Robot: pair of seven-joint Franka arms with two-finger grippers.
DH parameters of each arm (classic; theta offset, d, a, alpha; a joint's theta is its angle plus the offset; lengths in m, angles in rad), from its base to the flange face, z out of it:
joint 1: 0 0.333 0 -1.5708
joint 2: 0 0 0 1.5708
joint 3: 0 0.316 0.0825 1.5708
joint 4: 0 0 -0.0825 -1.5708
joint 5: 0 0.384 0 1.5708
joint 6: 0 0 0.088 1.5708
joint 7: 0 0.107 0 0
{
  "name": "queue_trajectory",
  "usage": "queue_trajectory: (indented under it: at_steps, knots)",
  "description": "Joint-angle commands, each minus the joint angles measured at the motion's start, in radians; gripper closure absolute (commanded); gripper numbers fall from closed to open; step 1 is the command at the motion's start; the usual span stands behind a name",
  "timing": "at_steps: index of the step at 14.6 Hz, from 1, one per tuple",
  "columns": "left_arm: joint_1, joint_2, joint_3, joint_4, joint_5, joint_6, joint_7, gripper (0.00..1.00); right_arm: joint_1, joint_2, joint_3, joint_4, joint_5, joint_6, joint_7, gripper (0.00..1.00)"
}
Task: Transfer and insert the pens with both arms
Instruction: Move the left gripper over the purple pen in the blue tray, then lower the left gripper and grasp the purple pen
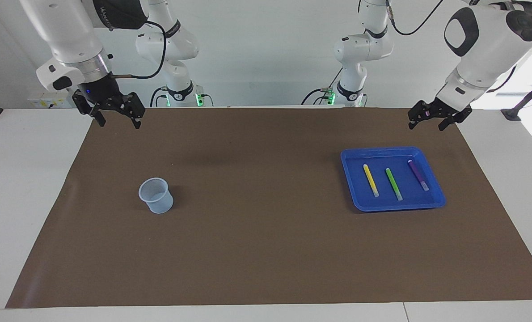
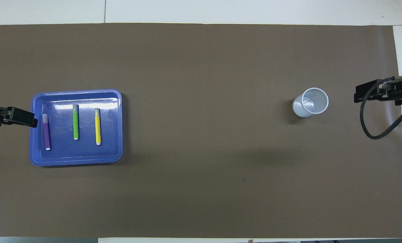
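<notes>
Blue tray (image 1: 433, 199) keeps three pens (image 1: 393, 184) separated for picking; both hands, left hand (image 1: 430, 120) and right hand (image 1: 116, 117), hang empty, fingers apart, mesh cup (image 1: 156, 195) waiting.

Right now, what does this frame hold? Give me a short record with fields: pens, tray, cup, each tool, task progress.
pens: yellow pen, green pen, purple pen, lying side by side, apart
tray: blue tray, holds all three pens, toward the left arm's end
cup: mesh cup, upright, empty, toward the right arm's end
left tool: open, raised, holds nothing
right tool: open, raised, holds nothing
progress: no pen picked up yet
</notes>
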Motion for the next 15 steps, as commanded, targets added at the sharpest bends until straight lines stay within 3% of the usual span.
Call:
queue_trajectory:
  at_steps: [1, 3, 7, 15]
  knots:
    - [0.06, 0.095, 0.0, -0.039, -0.001, 0.113, 0.052, 0.0, -0.009, 0.04, 0.006, 0.063, 0.018, -0.017, -0.008, 0.0]
    - [0.083, 0.155, 0.0, -0.076, 0.001, 0.214, 0.05, 0.0, -0.006, 0.04, 0.006, 0.06, 0.02, -0.023, -0.01, 0.0]
    - [0.103, 0.165, 0.0, -0.228, 0.002, 0.426, 0.047, 0.0, 0.01, 0.03, 0.006, 0.047, 0.021, -0.026, -0.008, 0.0]
    - [0.099, 0.243, 0.0, -0.239, 0.002, 0.474, -0.045, 0.02, 0.01, 0.023, 0.006, 0.029, 0.021, -0.026, -0.01, 0.0]
